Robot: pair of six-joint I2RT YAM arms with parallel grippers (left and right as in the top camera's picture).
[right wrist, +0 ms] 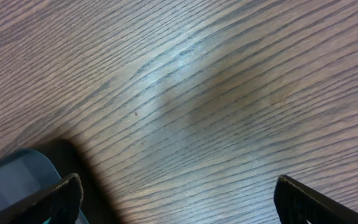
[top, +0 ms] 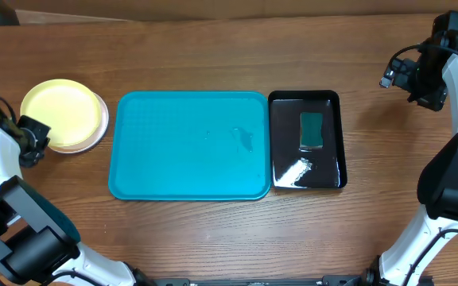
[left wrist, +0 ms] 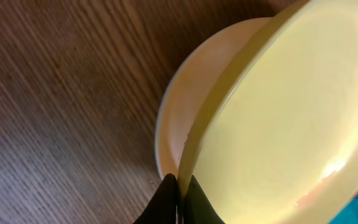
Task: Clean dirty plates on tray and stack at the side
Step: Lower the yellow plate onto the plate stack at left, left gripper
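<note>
A pale yellow-green plate [top: 62, 107] is held up over a white plate [top: 95, 137] on the table, left of the turquoise tray [top: 173, 159]. My left gripper [top: 41, 137] is at the yellow plate's lower left edge. In the left wrist view, the left gripper [left wrist: 180, 186] is shut on the rim of the yellow plate [left wrist: 291, 112], which is tilted up over the white plate [left wrist: 194, 81]. The tray holds no plates, only a faint wet smear [top: 245, 140]. My right gripper [top: 394, 75] hangs at the far right. In its wrist view the right gripper [right wrist: 176, 193] is open over bare wood.
A glossy black tray [top: 283, 119] sits against the turquoise tray's right side, with a green sponge [top: 312, 129] and a white glare of light in it. Its corner [right wrist: 17, 180] shows at the lower left of the right wrist view.
</note>
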